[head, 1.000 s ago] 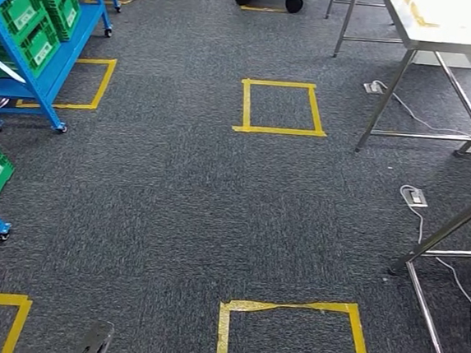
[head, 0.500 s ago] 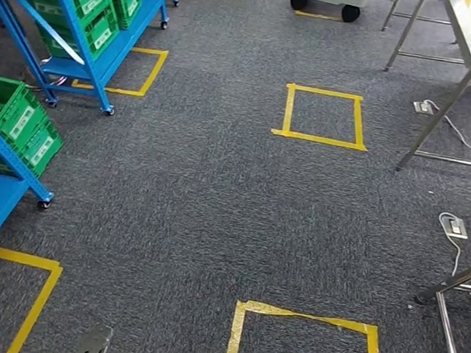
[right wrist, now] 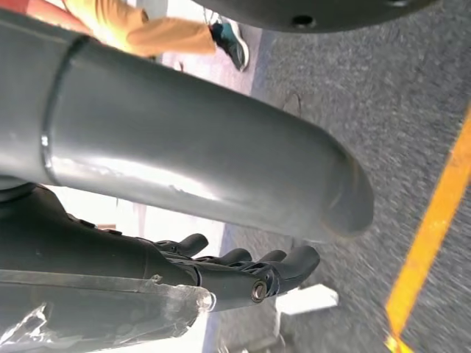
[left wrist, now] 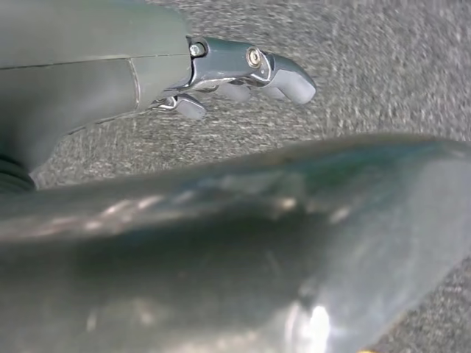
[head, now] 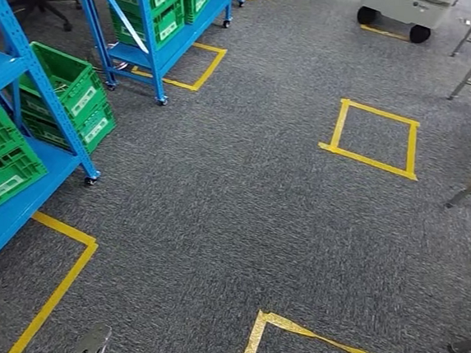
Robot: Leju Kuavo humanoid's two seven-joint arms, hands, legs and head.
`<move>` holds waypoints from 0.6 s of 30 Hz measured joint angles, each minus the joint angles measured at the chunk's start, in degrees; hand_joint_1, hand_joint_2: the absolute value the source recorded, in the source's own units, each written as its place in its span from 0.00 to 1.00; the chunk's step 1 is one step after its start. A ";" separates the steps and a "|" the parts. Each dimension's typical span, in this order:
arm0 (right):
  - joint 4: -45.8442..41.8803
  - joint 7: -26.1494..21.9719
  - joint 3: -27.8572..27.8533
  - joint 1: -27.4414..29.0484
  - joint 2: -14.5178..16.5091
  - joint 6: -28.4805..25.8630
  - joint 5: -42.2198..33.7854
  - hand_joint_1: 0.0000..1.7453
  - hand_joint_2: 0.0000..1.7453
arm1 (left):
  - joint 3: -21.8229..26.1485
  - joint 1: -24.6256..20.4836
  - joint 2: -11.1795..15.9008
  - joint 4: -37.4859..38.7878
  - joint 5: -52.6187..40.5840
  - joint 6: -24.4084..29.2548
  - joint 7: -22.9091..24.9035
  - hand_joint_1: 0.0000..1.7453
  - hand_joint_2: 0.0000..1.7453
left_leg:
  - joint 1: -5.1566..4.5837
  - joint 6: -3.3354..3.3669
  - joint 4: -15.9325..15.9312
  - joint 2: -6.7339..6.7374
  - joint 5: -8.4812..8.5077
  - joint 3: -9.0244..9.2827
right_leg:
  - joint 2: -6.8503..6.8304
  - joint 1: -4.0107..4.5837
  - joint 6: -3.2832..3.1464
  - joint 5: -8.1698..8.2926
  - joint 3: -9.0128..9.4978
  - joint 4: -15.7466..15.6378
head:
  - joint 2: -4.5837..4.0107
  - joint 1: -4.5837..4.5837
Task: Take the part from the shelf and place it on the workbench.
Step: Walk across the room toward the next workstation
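1. The left hand point(left wrist: 244, 70) hangs over grey carpet point(head: 229, 217), its fingers stretched out and apart, holding nothing.
2. The right hand point(right wrist: 244, 268) also hangs low, dark fingers extended side by side, holding nothing; a yellow tape line point(right wrist: 427, 243) runs on the floor beyond its fingertips.
3. Ahead and to the left-hand side stands a blue shelf point(head: 14, 116) with green bins point(head: 72, 96); the part itself cannot be made out.
4. Further out, yellow tape squares point(head: 373, 139) mark the carpet.

Bright, even light; wrist views blurred close-up.
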 joint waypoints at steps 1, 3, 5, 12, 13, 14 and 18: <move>0.01 -0.20 -0.14 0.03 0.00 -0.03 -0.04 0.00 0.00 | 0.00 -0.06 -0.10 0.00 -0.10 0.19 -0.02 0.00 0.00 | 0.08 -0.23 0.06 -0.65 0.09 -0.20 | 1.02 0.01 -0.20 0.88 1.23 -2.61 | 0.00 0.04; 0.03 -0.68 -0.35 -0.05 -0.02 -0.09 -0.08 0.00 0.00 | 0.00 -0.04 -0.28 0.01 -0.20 0.40 -0.10 0.00 0.00 | 0.33 -0.99 -0.02 -1.75 0.47 -0.78 | 1.42 0.13 -0.40 0.92 2.07 -4.26 | 0.00 0.10; 0.01 -0.91 -0.42 -0.23 0.01 -0.14 -0.06 0.00 0.00 | 0.00 0.10 -0.29 0.05 -0.26 0.50 -0.19 0.00 0.00 | 0.36 -1.72 -0.19 -1.71 0.53 -1.17 | 0.20 0.02 -0.59 1.22 2.41 -5.34 | 0.00 0.11; 0.02 -0.94 -0.55 0.18 0.09 -0.40 0.12 0.00 0.00 | -0.01 -0.16 -0.40 0.09 -0.28 0.63 -0.72 0.00 0.00 | 0.34 -3.27 14.45 5.01 -4.98 -8.54 | -5.70 -0.38 -1.00 1.25 3.57 -6.80 | 0.00 -0.64; 0.02 -0.94 -0.55 0.10 0.11 -0.42 0.14 0.00 0.00 | 0.00 -0.10 -0.36 0.09 -0.31 0.65 -0.77 0.00 0.00 | 0.51 -3.50 12.00 5.41 -2.91 -7.36 | -6.37 -0.54 -0.76 0.93 3.93 -6.72 | 0.00 -0.63; 0.02 -0.95 -0.56 0.01 0.12 -0.44 0.16 0.00 0.00 | 0.00 -0.08 -0.35 0.09 -0.33 0.66 -0.85 0.00 0.00 | 0.63 -3.79 8.27 6.48 -0.67 -5.58 | -6.98 -0.67 -0.40 0.54 4.32 -6.60 | 0.00 -0.67; 0.01 -0.97 -0.73 -0.22 -0.05 -0.66 0.22 0.00 0.00 | 0.00 -0.53 -0.78 0.13 -0.43 0.69 -1.10 0.00 0.00 | 0.17 -2.67 0.67 9.57 0.99 -2.02 | -9.22 0.06 0.83 -1.06 5.01 -5.59 | 0.00 -0.84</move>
